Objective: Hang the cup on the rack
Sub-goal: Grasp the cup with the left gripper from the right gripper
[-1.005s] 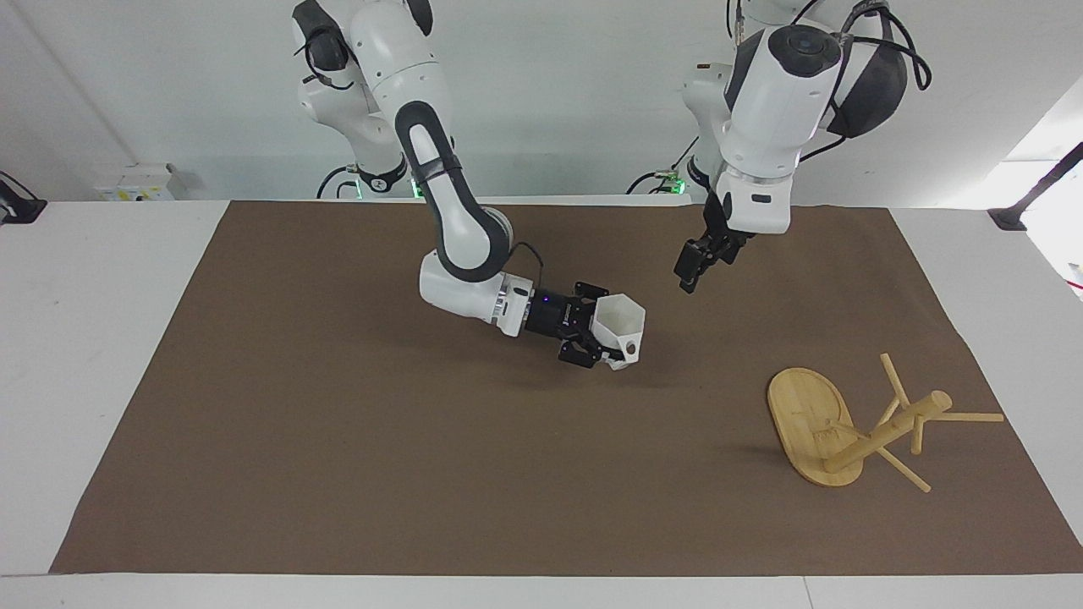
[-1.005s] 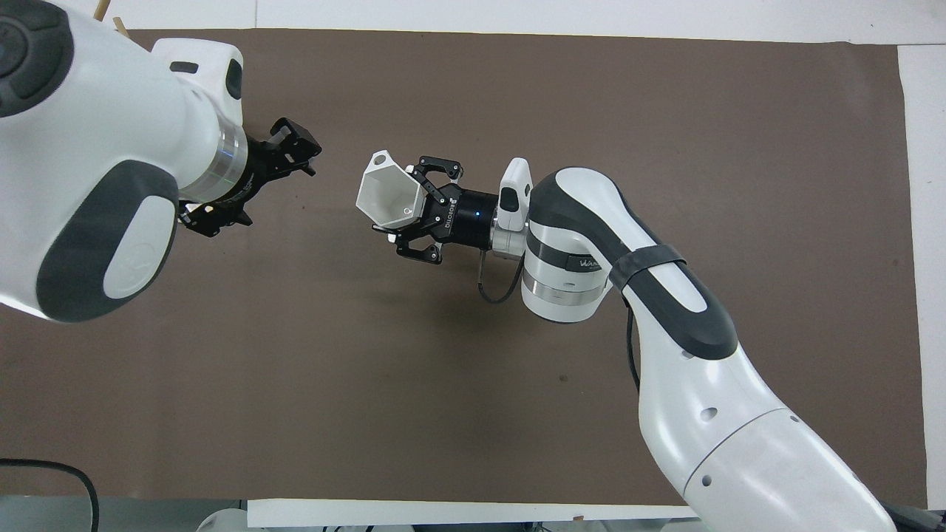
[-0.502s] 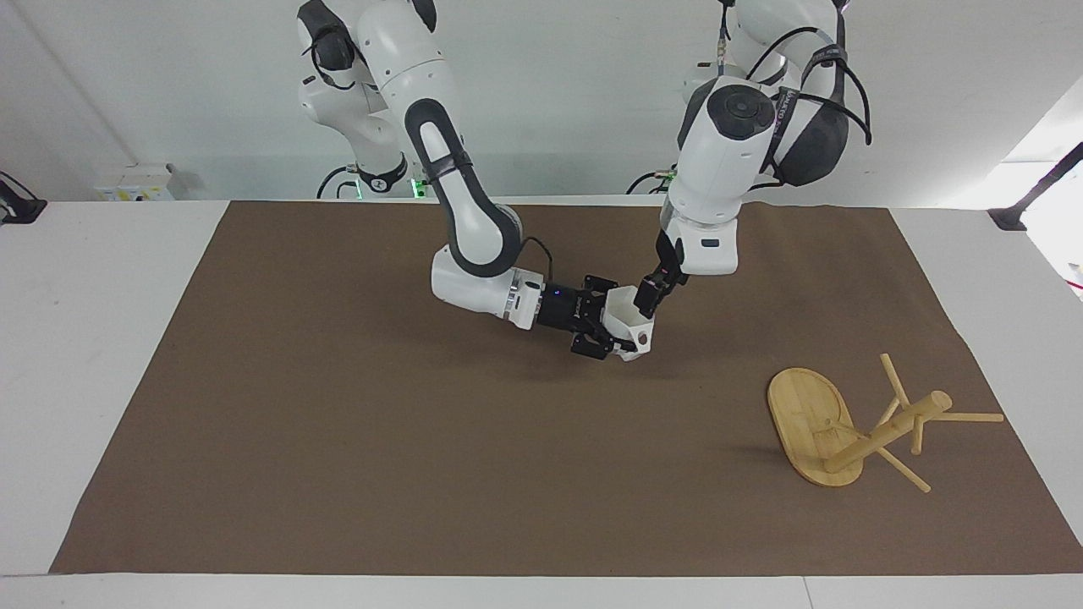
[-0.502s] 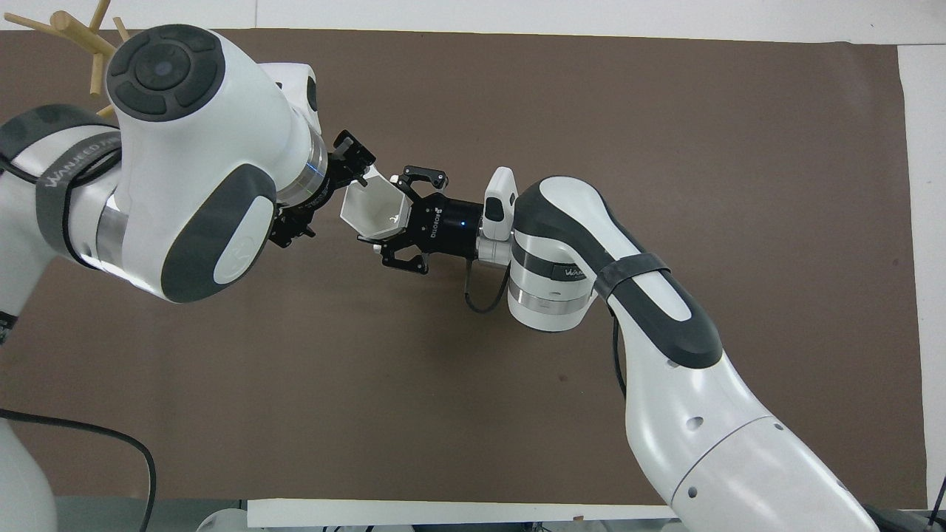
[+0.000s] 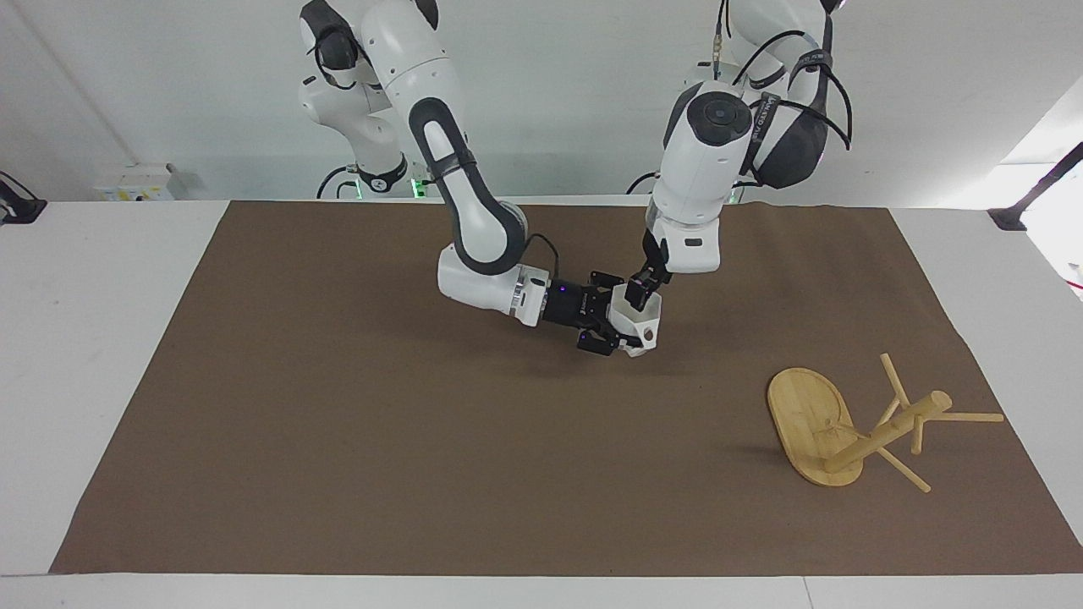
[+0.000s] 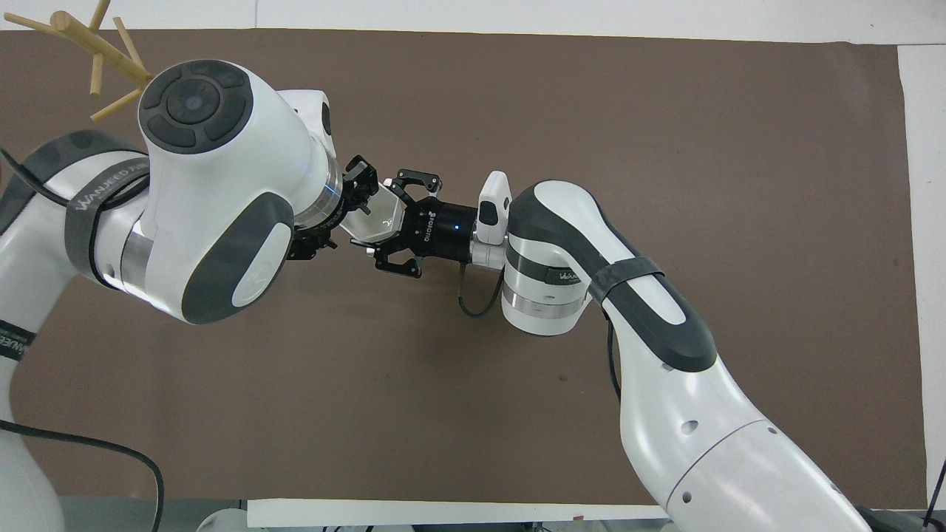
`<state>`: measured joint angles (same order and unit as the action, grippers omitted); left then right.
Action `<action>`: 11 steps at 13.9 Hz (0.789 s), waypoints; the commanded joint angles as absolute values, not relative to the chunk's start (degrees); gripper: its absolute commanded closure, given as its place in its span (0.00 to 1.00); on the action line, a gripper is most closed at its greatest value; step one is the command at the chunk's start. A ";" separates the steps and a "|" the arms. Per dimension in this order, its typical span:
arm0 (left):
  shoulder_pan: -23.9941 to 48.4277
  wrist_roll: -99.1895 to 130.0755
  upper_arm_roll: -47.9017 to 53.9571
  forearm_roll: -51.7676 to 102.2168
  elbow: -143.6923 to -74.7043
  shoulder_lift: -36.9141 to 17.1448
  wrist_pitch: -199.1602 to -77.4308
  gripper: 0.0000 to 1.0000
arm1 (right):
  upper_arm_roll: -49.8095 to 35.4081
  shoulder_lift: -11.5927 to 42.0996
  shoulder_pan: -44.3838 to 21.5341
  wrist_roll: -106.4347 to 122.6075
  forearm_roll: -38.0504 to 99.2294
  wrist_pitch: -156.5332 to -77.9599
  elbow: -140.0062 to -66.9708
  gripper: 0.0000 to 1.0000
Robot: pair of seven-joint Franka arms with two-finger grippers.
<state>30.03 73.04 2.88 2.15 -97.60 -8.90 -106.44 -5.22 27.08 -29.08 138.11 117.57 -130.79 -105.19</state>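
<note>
The white faceted cup (image 5: 640, 320) is held above the middle of the brown mat, upright; it also shows in the overhead view (image 6: 375, 219). My right gripper (image 5: 616, 328) is shut on the cup from the right arm's end and also shows in the overhead view (image 6: 390, 230). My left gripper (image 5: 640, 294) comes down onto the cup's rim from the left arm's end, with its fingers (image 6: 361, 177) spread on either side of the cup. The bamboo rack (image 5: 810, 421) stands upright on the mat, toward the left arm's end. Its pegs (image 6: 96, 46) show in the overhead view.
The brown mat (image 5: 338, 423) covers most of the white table (image 5: 101, 338). The left arm's large wrist (image 6: 214, 185) hides the mat under it in the overhead view.
My left gripper has swung in from the left arm's end and down to the cup's rim. My right gripper has carried the cup slightly toward it.
</note>
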 commanded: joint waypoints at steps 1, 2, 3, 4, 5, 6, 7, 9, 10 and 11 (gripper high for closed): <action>30.85 72.42 2.20 2.90 -102.38 -6.24 -110.03 1.00 | -5.19 26.63 -29.09 139.57 119.09 -131.74 -105.29 0.84; 30.85 72.42 2.20 2.90 -102.48 -6.24 -110.13 1.00 | -5.19 26.63 -29.18 139.57 119.09 -131.92 -105.21 0.84; 30.76 72.42 2.20 2.90 -102.57 -6.24 -110.13 1.00 | -5.19 26.63 -29.18 139.57 119.09 -131.92 -105.12 0.84; 30.67 72.33 2.20 2.90 -102.83 -6.15 -110.13 1.00 | -5.19 26.63 -29.09 139.57 119.09 -131.92 -105.12 0.84; 30.67 72.42 2.20 2.90 -103.09 -5.98 -110.21 1.00 | -5.19 26.63 -29.09 139.57 119.09 -131.92 -105.12 0.84; 30.59 72.42 2.20 2.90 -103.10 -5.89 -110.30 1.00 | -5.19 26.63 -29.09 139.57 119.09 -131.92 -105.12 0.81; 30.59 72.51 2.20 2.90 -103.10 -5.89 -110.65 1.00 | -5.19 26.37 -29.18 139.14 119.18 -132.88 -105.12 0.68; 30.41 72.60 2.20 2.90 -102.92 -6.15 -112.23 1.00 | -5.19 25.67 -29.09 138.08 119.09 -135.78 -105.20 0.43; 30.32 72.51 2.11 2.90 -102.66 -6.24 -112.58 1.00 | -5.19 25.58 -29.00 137.64 119.00 -135.70 -105.21 0.02; 30.32 72.42 2.11 2.90 -102.57 -6.33 -113.02 1.00 | -5.19 25.58 -28.74 137.38 119.00 -135.44 -105.21 0.01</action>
